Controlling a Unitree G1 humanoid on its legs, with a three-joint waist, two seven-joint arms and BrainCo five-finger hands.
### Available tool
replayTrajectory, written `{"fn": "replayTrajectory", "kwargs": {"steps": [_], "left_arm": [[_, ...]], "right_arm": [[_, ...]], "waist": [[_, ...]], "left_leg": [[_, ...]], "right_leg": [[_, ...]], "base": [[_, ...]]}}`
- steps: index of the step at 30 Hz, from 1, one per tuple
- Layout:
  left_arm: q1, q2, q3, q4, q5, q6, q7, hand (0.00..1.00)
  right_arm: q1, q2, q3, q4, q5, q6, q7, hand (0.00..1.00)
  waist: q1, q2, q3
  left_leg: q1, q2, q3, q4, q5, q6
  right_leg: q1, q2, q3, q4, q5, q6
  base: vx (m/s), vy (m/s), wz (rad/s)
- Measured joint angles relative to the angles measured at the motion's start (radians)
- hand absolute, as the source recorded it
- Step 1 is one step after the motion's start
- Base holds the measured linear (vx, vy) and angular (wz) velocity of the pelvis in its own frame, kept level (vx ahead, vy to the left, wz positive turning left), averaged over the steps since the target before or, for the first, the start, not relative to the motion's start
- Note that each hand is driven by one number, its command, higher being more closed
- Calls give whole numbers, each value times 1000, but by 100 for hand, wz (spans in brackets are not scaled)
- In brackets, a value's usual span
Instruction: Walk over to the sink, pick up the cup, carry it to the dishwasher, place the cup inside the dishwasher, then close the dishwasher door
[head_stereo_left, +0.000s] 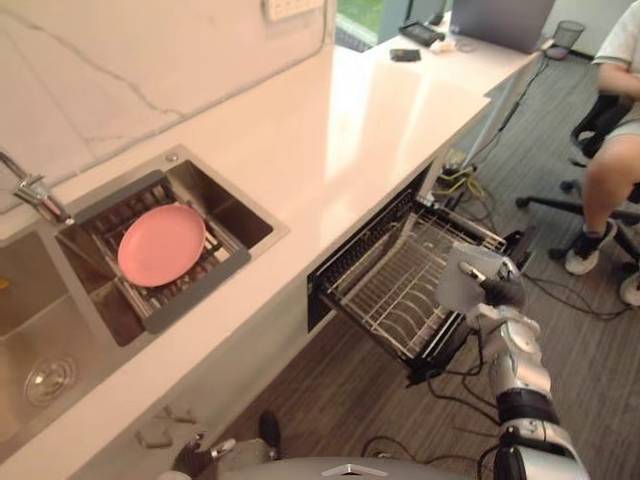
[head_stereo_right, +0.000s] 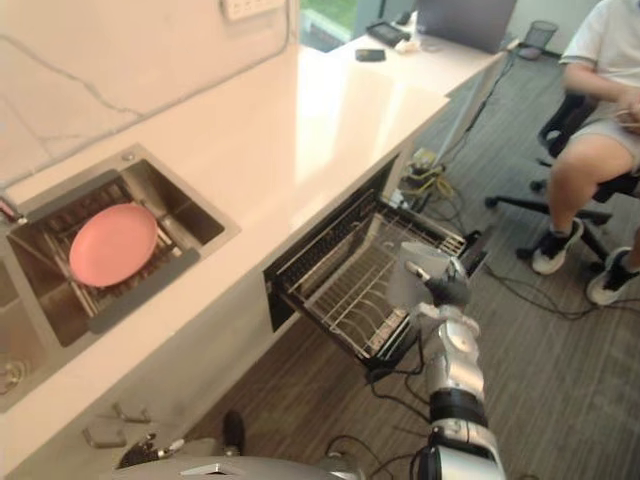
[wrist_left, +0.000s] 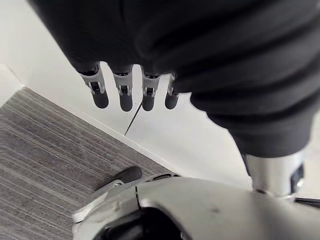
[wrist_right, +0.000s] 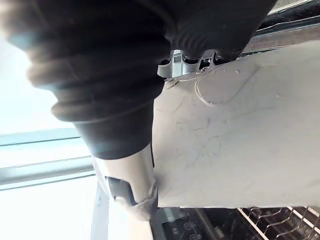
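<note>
My right hand (head_stereo_left: 500, 292) is shut on a pale grey cup (head_stereo_left: 459, 276) and holds it just above the outer corner of the pulled-out wire dishwasher rack (head_stereo_left: 392, 292). In the right wrist view the cup's wall (wrist_right: 240, 145) lies against the palm, with the fingers (wrist_right: 192, 61) curled over one edge and the thumb (wrist_right: 131, 192) at the other; wire tines show below it. My left hand (wrist_left: 125, 92) hangs low beside the white cabinet front with relaxed, straight fingers holding nothing.
A steel sink (head_stereo_left: 222, 213) set in the pale counter (head_stereo_left: 340, 130) holds a pink plate (head_stereo_left: 162, 243) on a drain rack, with a faucet (head_stereo_left: 35, 192) to its left. A person (head_stereo_left: 612, 165) sits on an office chair past the rack. Cables lie on the floor by the dishwasher.
</note>
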Motion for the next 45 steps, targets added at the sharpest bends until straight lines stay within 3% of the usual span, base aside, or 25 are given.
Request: {"fn": "replayTrajectory", "kwargs": {"steps": [3, 10, 13, 18, 25, 37, 38, 45], "left_arm": [[-13, -14, 12, -13, -24, -4, -4, 0], [-44, -15, 17, -19, -92, -11, 0, 0], [-44, -14, 43, -17, -98, -5, -7, 0], [-45, -15, 38, 10, -166, 10, -55, 0], [-75, -27, -10, 89, -190, 4, -69, 0], [-169, -46, -38, 140, -190, -18, -68, 0], [-170, -47, -44, 141, -190, -22, -68, 0], [-174, -69, -72, 147, -188, -30, -69, 0]], "right_arm": [[-104, -82, -2, 99, -39, 14, -14, 100], [-229, -176, 11, 190, -155, 19, -8, 100], [-292, -210, 80, 214, -195, 34, 0, 100], [-364, -245, 165, 301, -232, 37, 30, 100], [-474, -268, 261, 356, -329, 73, 37, 100], [-579, -308, 365, 428, -417, 67, 29, 100], [-586, -310, 376, 429, -418, 60, 29, 0], [-612, -304, 384, 429, -415, 58, 16, 0]], "waist": [[20, 23, 57], [46, 36, 160], [54, 39, 202], [81, 63, 225], [116, 135, 262], [158, 181, 285], [166, 181, 285], [184, 186, 285]], "left_leg": [[-51, -4, -26, 4, 22, 5], [-131, -14, -70, 4, 57, 8], [-165, -22, -80, 4, 70, 10], [-221, -37, -93, 4, 93, 10], [-303, -50, -120, 5, 133, 5], [-396, -54, -146, 5, 171, 3], [-399, -53, -147, 6, 172, 1], [-426, -50, -150, 65, 157, -3]], "right_leg": [[-59, -19, -20, 66, -20, 0], [-176, -74, -25, 246, -92, -16], [-240, -104, -19, 333, -133, -25], [-338, -145, 4, 450, -185, -34], [-455, -187, 30, 567, -233, -53], [-561, -210, 23, 643, -259, -72], [-566, -210, 23, 647, -262, -75], [-578, -215, 28, 673, -275, -86]], "base": [[-45, 33, 28], [-54, -1, 22], [-73, -31, 12], [-60, -57, 12], [-52, -72, 14], [-41, -89, 8], [-32, -91, 6], [-37, -95, 1]]}}
